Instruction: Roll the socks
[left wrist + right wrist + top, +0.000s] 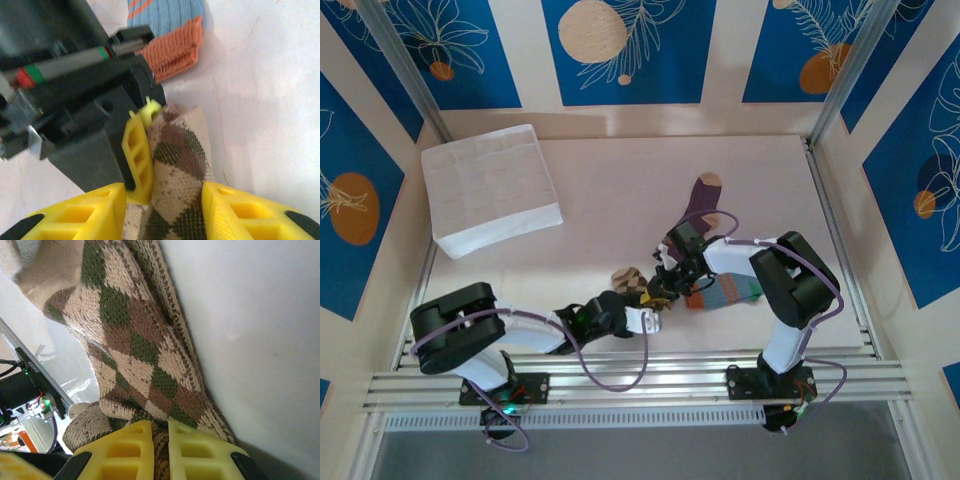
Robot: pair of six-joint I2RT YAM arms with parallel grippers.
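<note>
— Where's the brown diamond sock [628,281]?
— Bunched up between both arms: the left jaws are at its lower edge and the right jaws at its right side.
— And the others?
— The blue-grey striped sock [728,292] lies just right of the right jaws. The purple sock [702,200] lies beyond them on the surface [610,190]. A white box [490,190] sits well apart, up-left of the left jaws.

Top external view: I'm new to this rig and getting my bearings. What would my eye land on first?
Both arms meet at the near middle of the table over the brown diamond-patterned sock. The right end effector is shut on its fabric, and the left end effector has its fingers on either side of the sock. A white gridded box sits at the far left, and a purple sock lies beyond the arms.
</note>
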